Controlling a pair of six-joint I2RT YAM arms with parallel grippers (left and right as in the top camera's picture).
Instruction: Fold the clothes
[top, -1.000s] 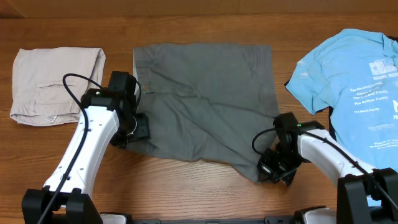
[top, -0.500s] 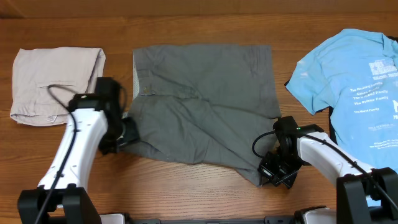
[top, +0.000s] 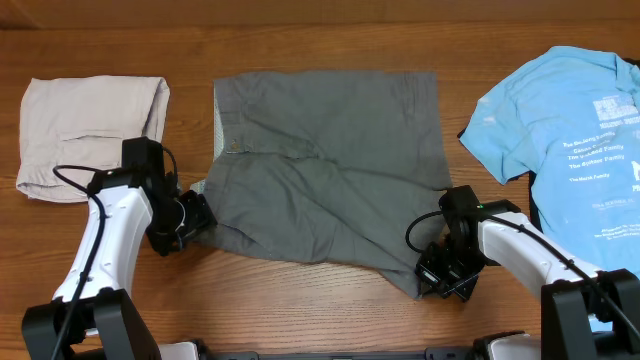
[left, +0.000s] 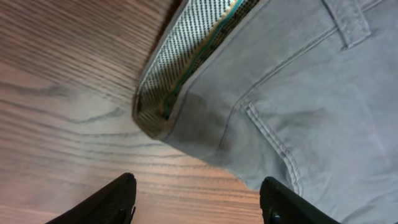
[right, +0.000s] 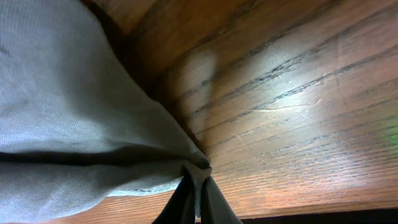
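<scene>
The dark grey shorts (top: 325, 165) lie spread on the wooden table, waistband to the left. My left gripper (top: 192, 218) is open and empty at the shorts' front left corner, just off the cloth. In the left wrist view the fingers (left: 198, 200) straddle bare wood below the waistband corner (left: 186, 87), whose checked lining shows. My right gripper (top: 432, 275) is shut on the shorts' front right corner. In the right wrist view the fingers (right: 198, 198) pinch a bunched fold of the grey cloth (right: 68, 112).
Folded pale beige shorts (top: 90, 135) lie at the back left. A light blue T-shirt with white print (top: 565, 130) lies at the right. Bare wooden table (top: 300, 300) runs along the front edge.
My left arm has drawn back to the left, its gripper still open and empty. The right arm has not moved.
</scene>
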